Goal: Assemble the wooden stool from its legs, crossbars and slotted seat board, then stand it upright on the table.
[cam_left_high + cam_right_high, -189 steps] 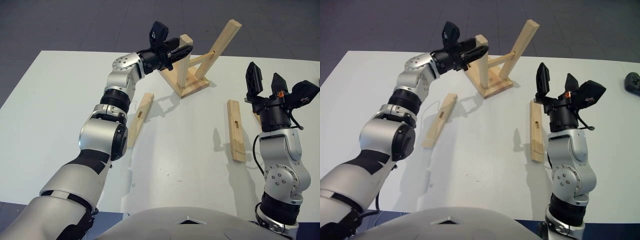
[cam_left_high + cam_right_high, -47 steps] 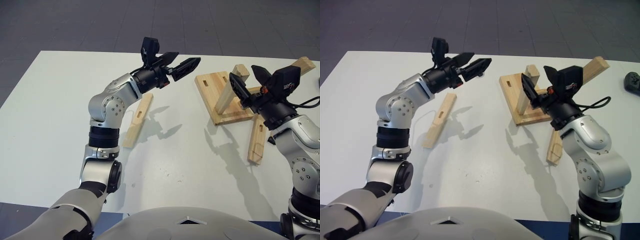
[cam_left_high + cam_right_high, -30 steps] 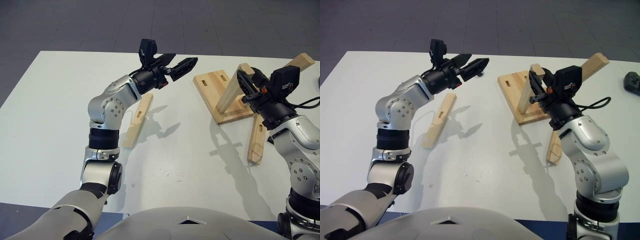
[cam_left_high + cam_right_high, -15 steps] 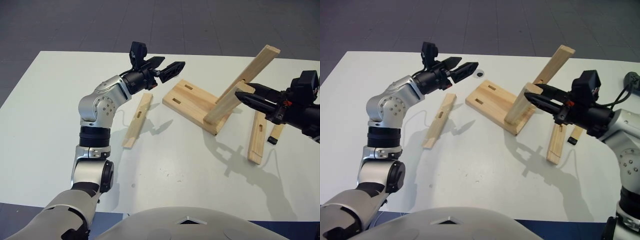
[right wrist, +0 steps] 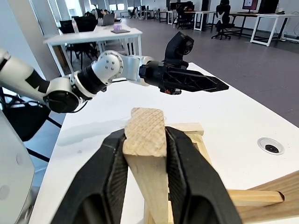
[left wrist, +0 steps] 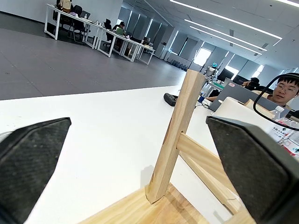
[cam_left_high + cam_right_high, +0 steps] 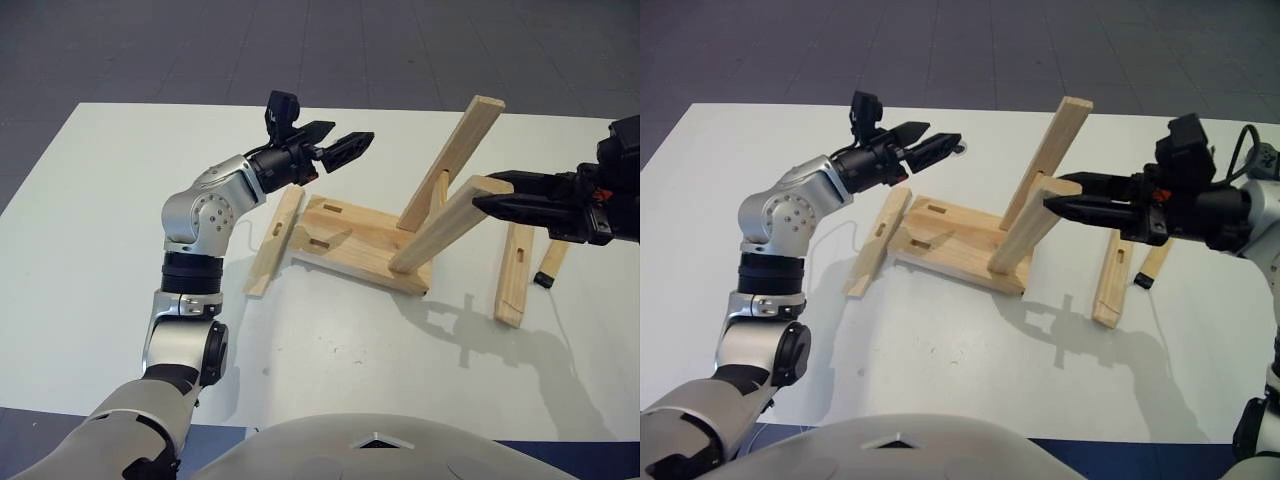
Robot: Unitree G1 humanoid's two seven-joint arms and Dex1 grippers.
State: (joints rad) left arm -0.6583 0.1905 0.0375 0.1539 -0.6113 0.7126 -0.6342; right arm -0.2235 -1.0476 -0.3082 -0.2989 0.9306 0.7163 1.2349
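Observation:
The half-built stool has its slotted seat board (image 7: 345, 238) low on the table, with two legs rising from it. My right gripper (image 7: 482, 200) is shut on the end of the nearer leg (image 7: 440, 228); its fingers (image 5: 112, 172) clamp that leg's end (image 5: 145, 135). The taller leg (image 7: 452, 158) stands behind, joined by a crossbar (image 6: 205, 164). My left gripper (image 7: 342, 146) hovers open above the board's far left side, with wide-apart pads (image 6: 30, 161) framing the tall leg (image 6: 174, 140). A loose leg (image 7: 275, 238) lies by the board's left edge.
Another loose slotted leg (image 7: 512, 270) lies on the white table (image 7: 110, 220) at the right, beside a short wooden piece with a dark tip (image 7: 550, 264). A small round port (image 7: 958, 148) sits in the tabletop behind the left gripper.
My right gripper has drawn the half-built stool to the left and nearer, so the seat board now lies beside the left loose leg. The left gripper has opened wider and shifted.

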